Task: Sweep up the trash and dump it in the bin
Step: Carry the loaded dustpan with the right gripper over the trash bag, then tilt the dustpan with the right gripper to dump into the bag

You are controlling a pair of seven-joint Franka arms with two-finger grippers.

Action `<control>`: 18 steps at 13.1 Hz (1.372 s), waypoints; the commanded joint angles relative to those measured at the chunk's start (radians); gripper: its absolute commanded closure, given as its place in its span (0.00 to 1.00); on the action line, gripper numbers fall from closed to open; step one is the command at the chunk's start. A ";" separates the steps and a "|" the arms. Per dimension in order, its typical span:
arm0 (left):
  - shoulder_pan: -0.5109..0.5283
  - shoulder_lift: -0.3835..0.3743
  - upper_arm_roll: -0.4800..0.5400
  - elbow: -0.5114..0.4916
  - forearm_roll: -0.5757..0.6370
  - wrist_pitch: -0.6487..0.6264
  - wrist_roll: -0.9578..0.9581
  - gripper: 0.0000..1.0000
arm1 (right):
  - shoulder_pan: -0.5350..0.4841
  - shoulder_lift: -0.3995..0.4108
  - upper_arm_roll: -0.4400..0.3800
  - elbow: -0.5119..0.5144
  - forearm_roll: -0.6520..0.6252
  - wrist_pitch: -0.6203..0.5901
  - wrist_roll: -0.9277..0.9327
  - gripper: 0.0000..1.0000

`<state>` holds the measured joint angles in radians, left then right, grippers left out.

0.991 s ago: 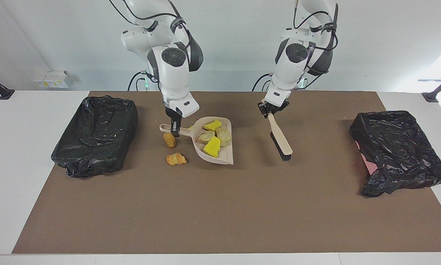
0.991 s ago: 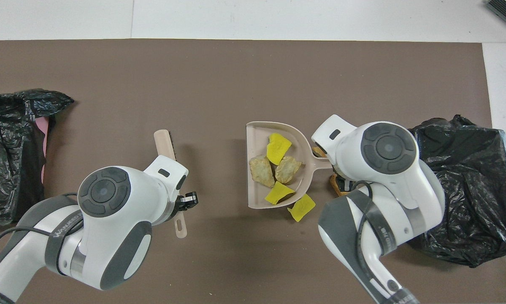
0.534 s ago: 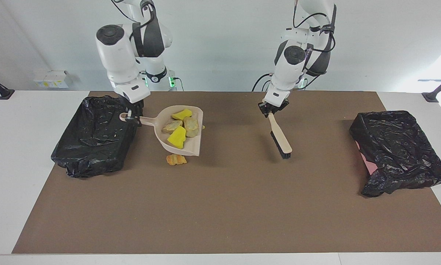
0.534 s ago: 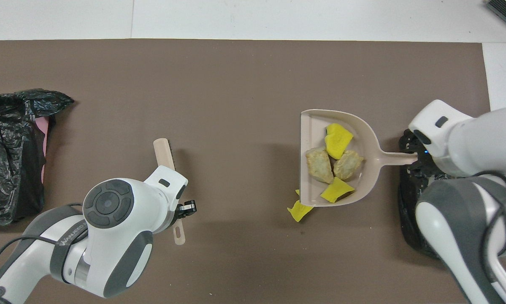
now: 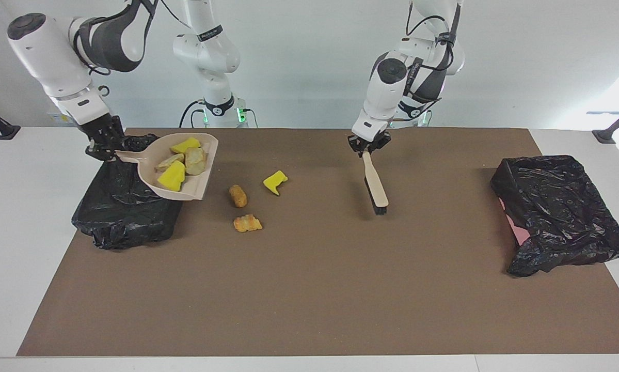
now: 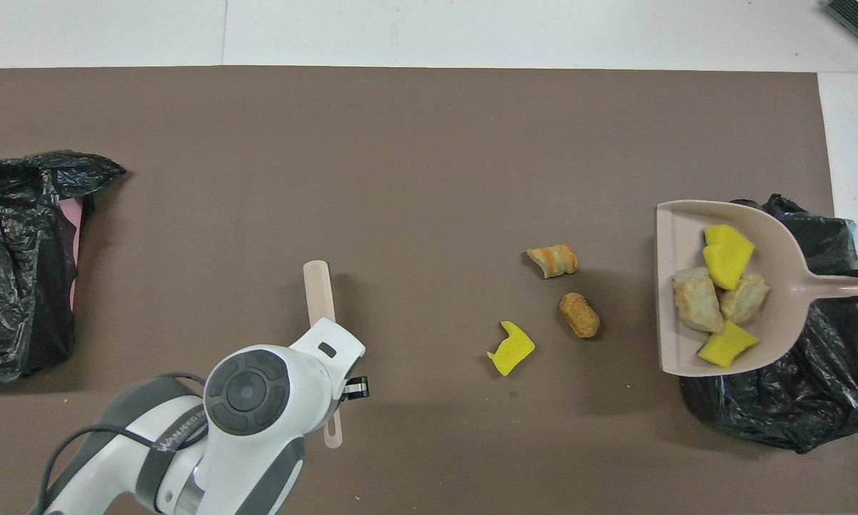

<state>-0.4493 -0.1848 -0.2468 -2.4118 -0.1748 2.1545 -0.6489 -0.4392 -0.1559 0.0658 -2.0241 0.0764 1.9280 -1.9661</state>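
While right gripper (image 5: 104,147) holds dustpan (image 5: 183,178) over bin (image 5: 126,206), left gripper (image 5: 368,146) grips brush (image 5: 375,187)

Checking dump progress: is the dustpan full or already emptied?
Full. The dustpan, held over the black bin by the right tool, carries four trash pieces; none have tipped out yet.

Loaded dustpan (image 6: 675,286) hangs over the black-bagged bin (image 6: 793,400); three trash pieces (image 6: 579,315) lie on the mat.

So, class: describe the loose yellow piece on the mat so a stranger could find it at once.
Start at the brown mat. Three scraps lie between the raised dustpan and the brush. Of these, the yellow piece is nearest the robots and the only bright, flat one.
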 commanded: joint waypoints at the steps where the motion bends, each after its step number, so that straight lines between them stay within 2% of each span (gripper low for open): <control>1: -0.089 -0.058 0.012 -0.113 -0.041 0.089 -0.037 1.00 | -0.125 -0.048 0.011 -0.021 0.032 -0.007 -0.156 1.00; 3: -0.156 -0.045 0.012 -0.144 -0.049 0.154 -0.135 1.00 | -0.192 -0.053 0.008 -0.018 0.007 0.005 -0.220 1.00; 5: -0.172 -0.035 0.012 -0.165 -0.049 0.202 -0.138 0.97 | -0.219 -0.056 0.006 -0.018 -0.061 0.020 -0.220 1.00; 6: -0.164 -0.022 0.014 -0.155 -0.049 0.202 -0.135 0.01 | -0.219 -0.054 0.006 -0.018 -0.098 0.041 -0.220 1.00; 9: -0.114 0.020 0.018 -0.100 -0.049 0.188 -0.123 0.00 | -0.204 -0.051 0.011 -0.036 -0.219 0.124 -0.220 1.00; 11: -0.069 0.060 0.018 -0.041 -0.049 0.142 -0.117 0.00 | -0.162 -0.063 0.011 -0.085 -0.308 0.198 -0.205 1.00; 13: -0.060 0.070 0.020 -0.006 -0.049 0.137 -0.124 0.00 | -0.133 -0.070 0.011 -0.110 -0.360 0.242 -0.185 1.00; 18: 0.058 0.093 0.021 0.085 -0.034 0.136 -0.097 0.00 | 0.005 -0.071 0.012 -0.125 -0.723 0.243 0.154 1.00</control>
<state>-0.4337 -0.1147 -0.2210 -2.3823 -0.2128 2.3196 -0.7709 -0.4676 -0.1904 0.0776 -2.1138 -0.5413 2.1652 -1.9212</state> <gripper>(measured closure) 0.000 0.683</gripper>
